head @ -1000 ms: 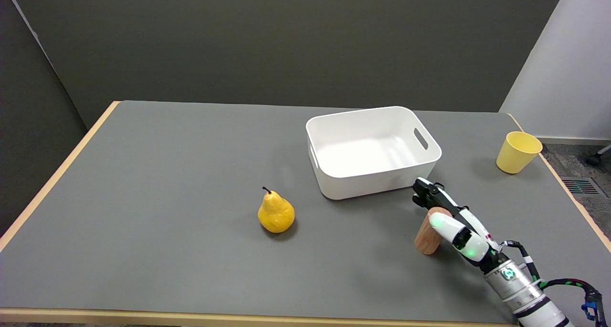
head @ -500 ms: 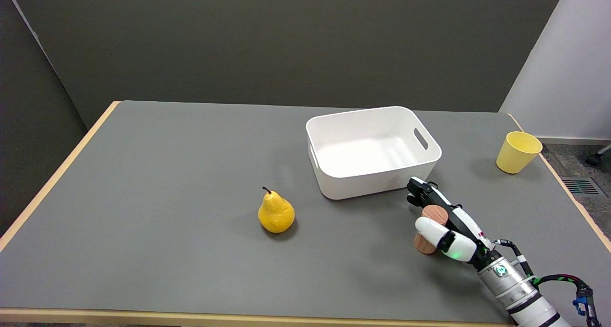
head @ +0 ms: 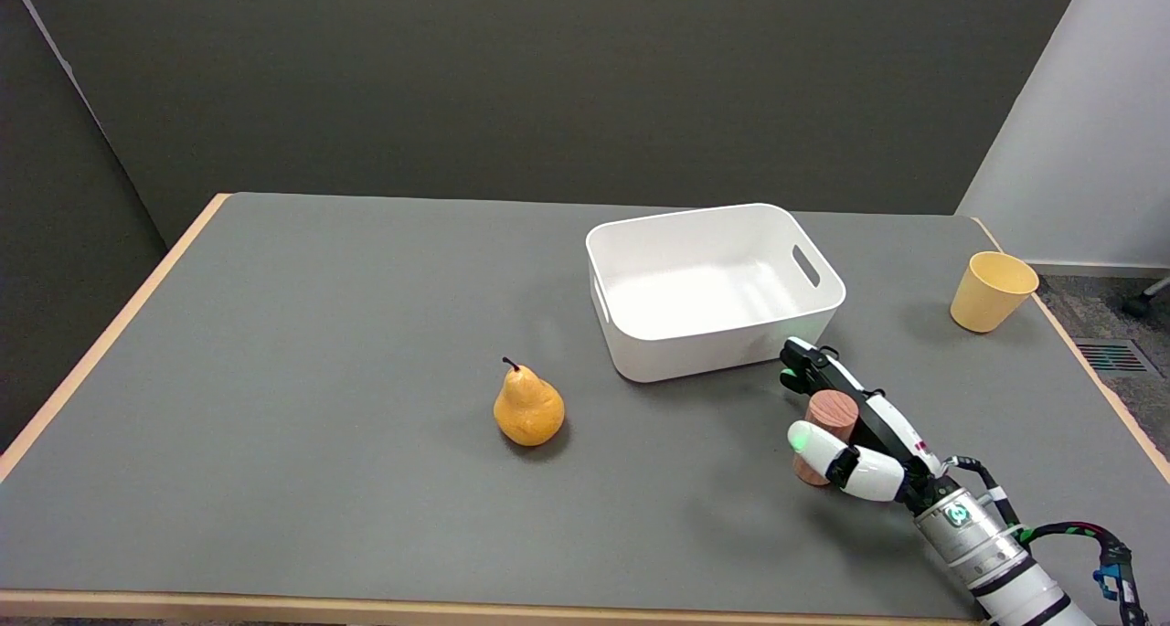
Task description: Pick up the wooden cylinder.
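The wooden cylinder (head: 830,416) stands upright on the grey table (head: 320,352), in front of the white bin's near right corner. My right hand (head: 877,434) reaches in from the lower right and brackets it. The white thumb (head: 823,445) lies across the cylinder's near side, while the black-and-white fingers (head: 809,370) stretch straight along its far side. The cylinder's base rests on the table. Whether thumb or fingers press on the wood is not clear.
A white bin (head: 731,343) with handle slots sits just behind the hand. A yellow pear (head: 528,408) stands to the left at mid-table. A yellow cup (head: 989,291) sits near the right edge.
The thumb has come down from above the cylinder's top and swung across its near side. The hand has shifted slightly left around the cylinder, which has stayed in place.
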Tool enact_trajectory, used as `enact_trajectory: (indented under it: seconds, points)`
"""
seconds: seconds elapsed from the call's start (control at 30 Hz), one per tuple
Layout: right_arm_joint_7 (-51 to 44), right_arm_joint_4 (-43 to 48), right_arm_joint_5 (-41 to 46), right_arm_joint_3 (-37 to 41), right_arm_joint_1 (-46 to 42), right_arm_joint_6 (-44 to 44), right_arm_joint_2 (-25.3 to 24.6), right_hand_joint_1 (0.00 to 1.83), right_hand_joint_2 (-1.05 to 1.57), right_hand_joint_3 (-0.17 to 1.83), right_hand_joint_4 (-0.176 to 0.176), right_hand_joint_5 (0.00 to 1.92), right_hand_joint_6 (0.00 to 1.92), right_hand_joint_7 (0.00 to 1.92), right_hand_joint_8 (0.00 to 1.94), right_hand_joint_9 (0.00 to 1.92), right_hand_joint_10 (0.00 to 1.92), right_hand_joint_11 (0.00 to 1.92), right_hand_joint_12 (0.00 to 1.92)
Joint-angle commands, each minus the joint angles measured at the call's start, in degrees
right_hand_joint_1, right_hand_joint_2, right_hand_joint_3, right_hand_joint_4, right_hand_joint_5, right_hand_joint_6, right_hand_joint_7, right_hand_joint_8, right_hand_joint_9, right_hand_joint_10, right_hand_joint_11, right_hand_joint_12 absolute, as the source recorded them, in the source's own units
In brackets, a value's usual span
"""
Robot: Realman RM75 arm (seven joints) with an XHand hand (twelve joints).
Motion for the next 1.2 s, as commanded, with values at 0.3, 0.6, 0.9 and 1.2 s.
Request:
enact_trajectory:
  seconds: [0.3,0.6,0.9,1.2]
  points:
    - [0.07,-1.75,-0.13,0.32,0.19,1.36,0.42,0.83,0.73,0.99,-0.176,0.06,0.48,0.00,0.27,0.00,0.19,0.00,0.66]
    - [-0.14,-1.94,0.40,0.32,0.11,1.15,0.29,0.94,0.80,0.96,-0.176,0.15,0.53,0.02,0.37,0.00,0.31,0.00,0.75]
    - [-0.65,-1.65,2.82,0.40,0.03,0.88,-0.45,0.90,1.33,0.26,-0.176,0.43,1.80,0.30,0.68,0.11,0.78,0.00,1.16]
    - [-0.65,-1.62,3.15,0.40,0.11,1.12,-0.69,0.99,1.24,0.32,-0.149,0.49,1.74,0.64,1.18,0.47,1.18,0.35,1.61]
